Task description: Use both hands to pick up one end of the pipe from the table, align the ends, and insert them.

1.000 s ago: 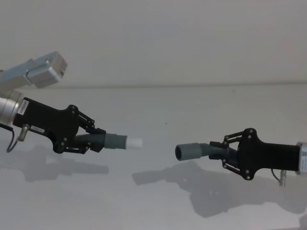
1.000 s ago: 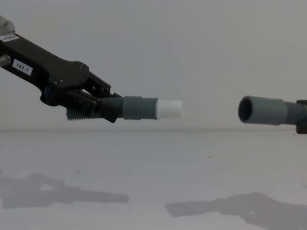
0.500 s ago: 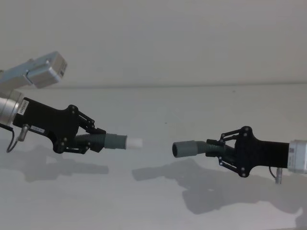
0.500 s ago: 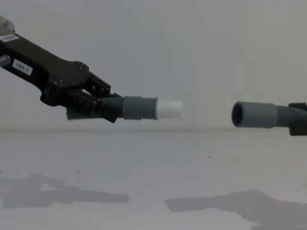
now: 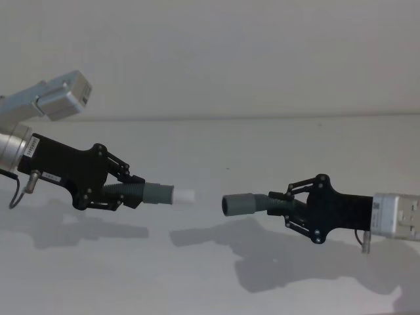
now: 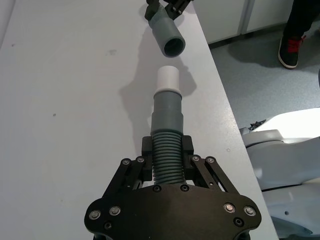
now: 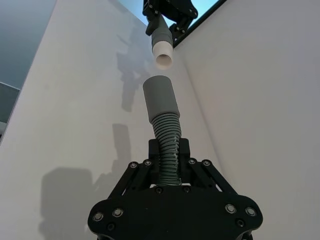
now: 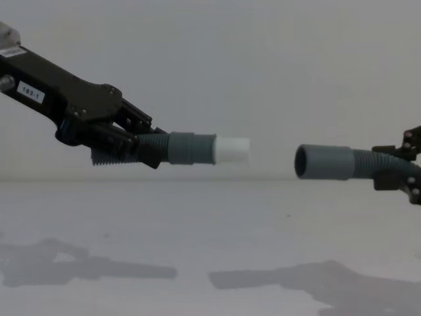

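Observation:
My left gripper (image 5: 128,190) is shut on the ribbed part of one pipe piece (image 5: 147,193), held above the table (image 5: 216,275). Its grey cuff ends in a white tip (image 5: 185,195) that points right. My right gripper (image 5: 282,207) is shut on the other ribbed pipe piece (image 5: 252,204), whose wider cuff with a dark round mouth (image 8: 300,162) faces left toward the white tip (image 8: 232,151). A short gap separates the two ends, and the mouth sits slightly lower. The left wrist view shows the white tip (image 6: 167,80) just short of the open cuff (image 6: 170,39); the right wrist view shows cuff (image 7: 160,97) below tip (image 7: 163,56).
Both arms cast shadows on the white table (image 8: 197,250). A silver arm segment (image 5: 56,97) rises at the far left. Beyond the table edge, the left wrist view shows a grey floor, a white machine base (image 6: 285,155) and a person's black shoe with red laces (image 6: 290,50).
My right gripper has carried its pipe piece leftward, closing much of the gap to the white tip. The left gripper and its piece have stayed still.

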`<action>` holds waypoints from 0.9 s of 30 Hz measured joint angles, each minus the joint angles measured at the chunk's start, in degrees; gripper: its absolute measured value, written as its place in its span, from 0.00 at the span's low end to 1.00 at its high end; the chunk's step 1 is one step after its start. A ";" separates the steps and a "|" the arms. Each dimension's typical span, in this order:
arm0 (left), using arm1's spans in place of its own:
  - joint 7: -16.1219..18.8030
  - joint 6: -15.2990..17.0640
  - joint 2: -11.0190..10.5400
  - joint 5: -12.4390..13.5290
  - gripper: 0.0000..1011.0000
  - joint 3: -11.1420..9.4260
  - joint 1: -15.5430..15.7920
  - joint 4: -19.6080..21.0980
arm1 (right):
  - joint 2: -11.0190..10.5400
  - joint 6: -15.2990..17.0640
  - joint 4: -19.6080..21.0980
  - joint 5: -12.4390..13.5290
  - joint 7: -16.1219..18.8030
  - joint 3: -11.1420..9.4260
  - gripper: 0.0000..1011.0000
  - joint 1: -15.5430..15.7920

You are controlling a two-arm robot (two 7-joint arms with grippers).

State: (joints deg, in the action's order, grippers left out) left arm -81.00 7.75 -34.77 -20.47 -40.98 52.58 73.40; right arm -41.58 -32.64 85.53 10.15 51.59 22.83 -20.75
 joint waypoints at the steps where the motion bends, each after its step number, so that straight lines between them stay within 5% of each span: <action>1: 0.00 0.00 0.00 0.00 0.30 0.00 0.00 0.00 | 0.16 0.26 0.14 -0.27 -0.26 0.14 0.19 -0.02; 27: 0.00 0.00 0.00 0.00 0.30 0.00 0.00 0.00 | 2.54 3.38 0.28 -2.63 -3.20 2.40 0.19 -2.03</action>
State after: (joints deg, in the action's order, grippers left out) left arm -81.00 7.75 -34.77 -20.47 -40.98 52.58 73.40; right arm -39.04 -29.26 85.81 7.51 48.39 25.23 -22.78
